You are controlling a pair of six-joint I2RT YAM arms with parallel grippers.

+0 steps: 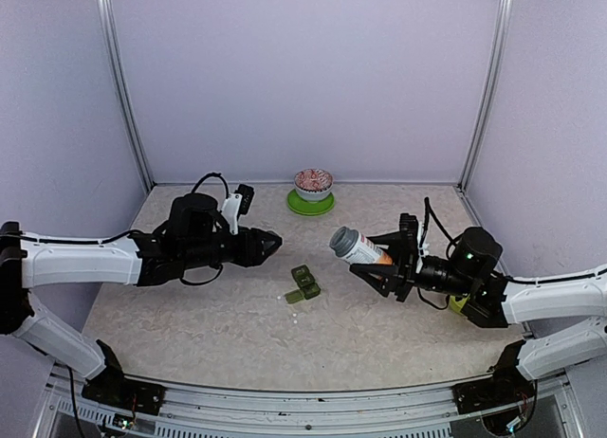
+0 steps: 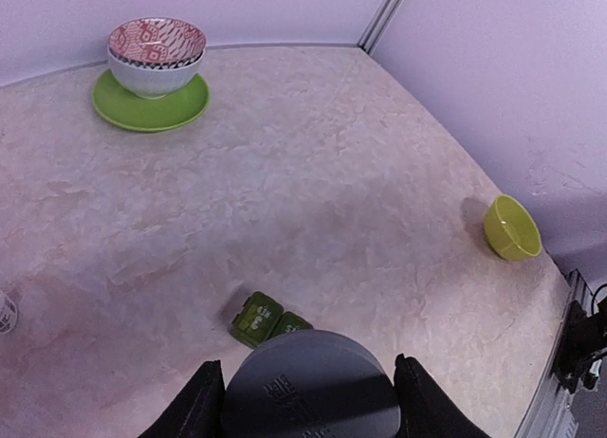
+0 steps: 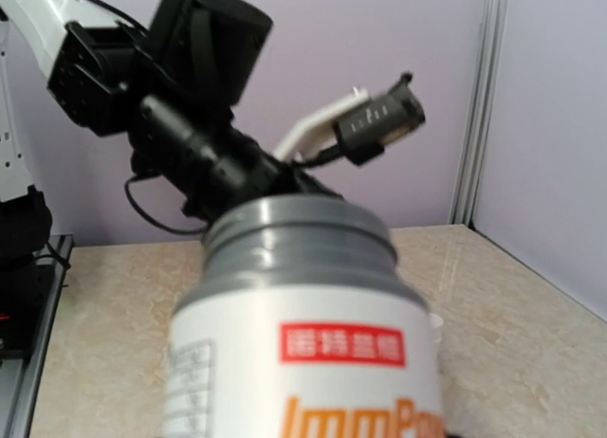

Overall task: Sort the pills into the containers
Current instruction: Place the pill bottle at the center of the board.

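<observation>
- The left tool [image 1: 270, 241] is pinching a gray round cap [image 2: 313, 386]. In the left wrist view, one dark finger [image 2: 201, 405] presses on each side of the cap.
- The right tool [image 1: 384, 261] is clamped around a white bottle [image 1: 356, 246], which it holds above the counter [image 1: 190, 315].
- The bottle is tilted, with its gray threaded neck pointing toward the left arm. In the right wrist view it shows a red label with orange letters under it.
- The containers [image 1: 304, 284], a dark green strip of small joined compartments, lie on the counter between the two tools, a bit nearer to the arm bases.
- In the left wrist view, the cap partly hides the containers. I cannot tell if their lids are shut.
- A tiny white speck [image 1: 290, 298] lies on the counter just beside the near-left end of the containers. I cannot tell if it is a pill.
- A patterned bowl [image 1: 313, 183] stands on a green plate [image 1: 310, 208] near the back wall.
- A lime-green bowl [image 2: 512, 228] stands near the right edge of the counter, well apart from the containers.
</observation>
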